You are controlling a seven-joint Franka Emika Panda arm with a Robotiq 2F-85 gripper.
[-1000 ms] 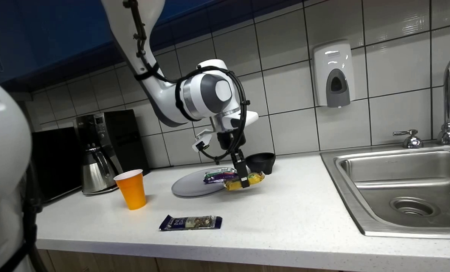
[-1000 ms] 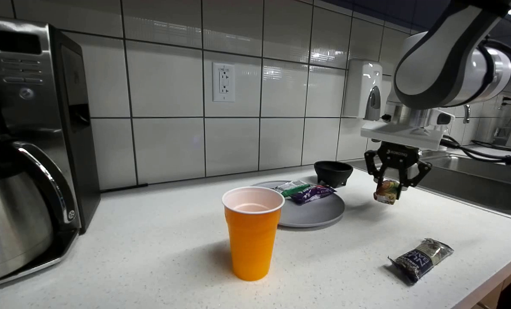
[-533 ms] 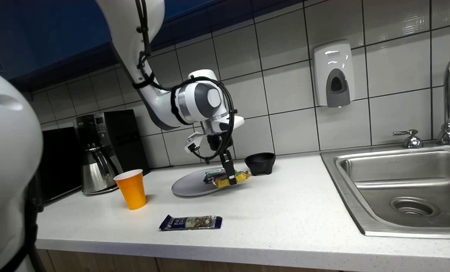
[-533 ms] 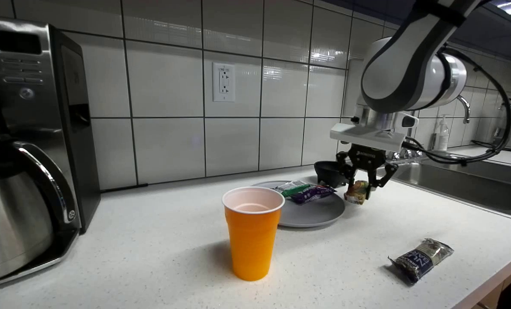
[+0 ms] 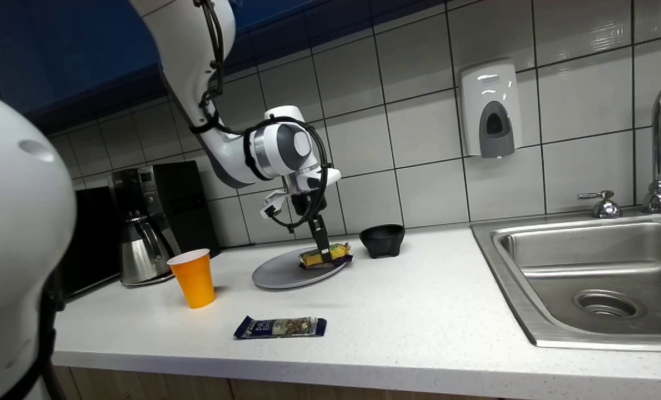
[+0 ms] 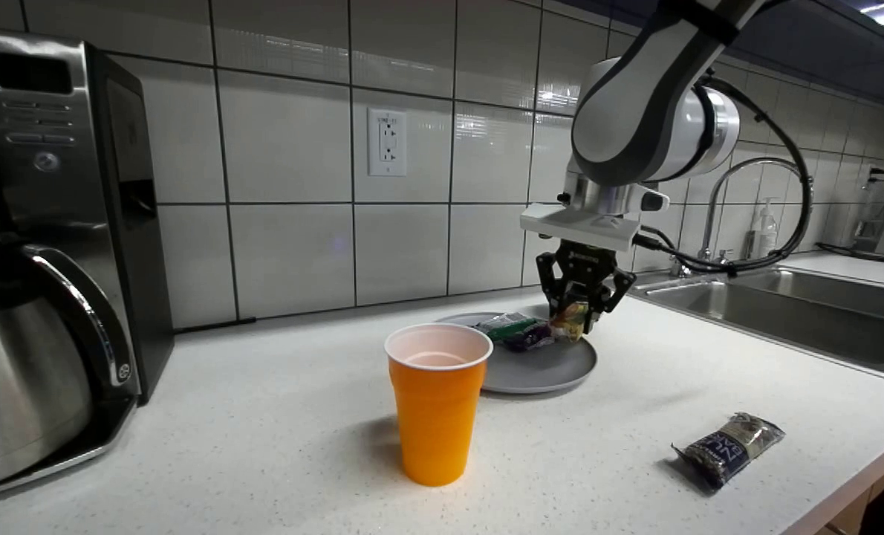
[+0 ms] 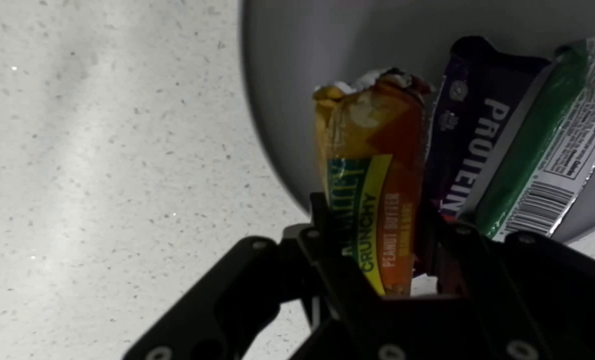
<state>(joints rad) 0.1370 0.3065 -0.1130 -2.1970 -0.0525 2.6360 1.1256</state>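
Gripping the yellow granola bar [image 7: 377, 185] over the grey plate [image 7: 287, 110], the tool [image 7: 376, 212] could, by opening too wide, shove the purple bar [image 7: 472, 125] just beside it, at two o'clock in the wrist view.

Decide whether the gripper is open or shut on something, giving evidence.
Shut on the peanut butter bar: in the wrist view, the gripper has its fingers against both long sides of it.

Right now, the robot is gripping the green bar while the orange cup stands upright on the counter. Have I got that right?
Not quite: the wrist view shows the end effector gripping the yellow bar; the green bar lies on the plate. The cup does stand upright on the counter.
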